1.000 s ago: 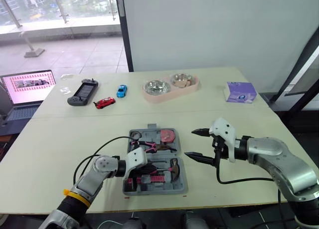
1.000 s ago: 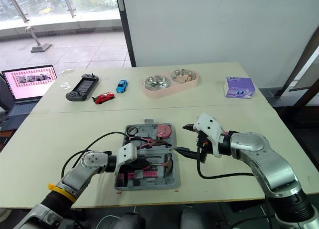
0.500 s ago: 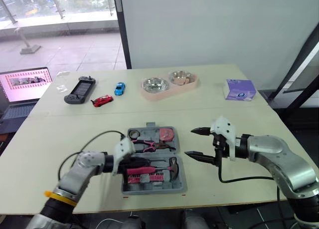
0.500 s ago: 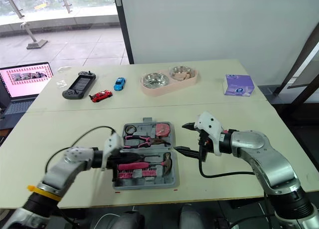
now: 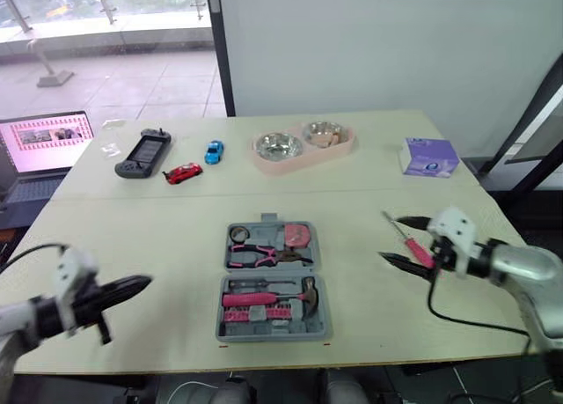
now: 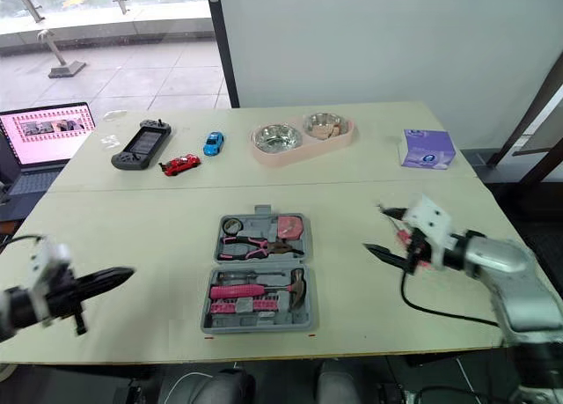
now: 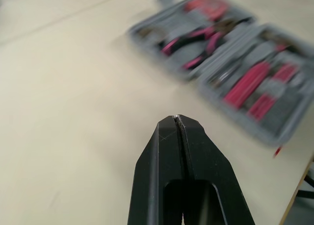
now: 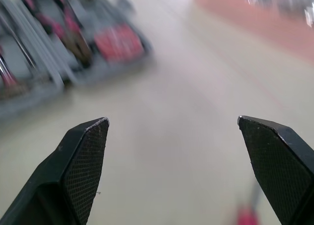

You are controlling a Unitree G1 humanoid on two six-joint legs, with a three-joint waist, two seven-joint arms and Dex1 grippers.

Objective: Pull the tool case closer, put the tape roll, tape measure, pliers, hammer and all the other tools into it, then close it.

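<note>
Open tool case, hammer lying crosswise, head rightward, right hand spread

Soft daylight is admitted through the window at the far left, and the table is lit evenly, with no glare seen. Only faint shadows are cast around the tool case. In the left wrist view the case is smeared by blur while the left gripper is rendered crisp. In the right wrist view everything behind the right gripper is blurred.
</note>
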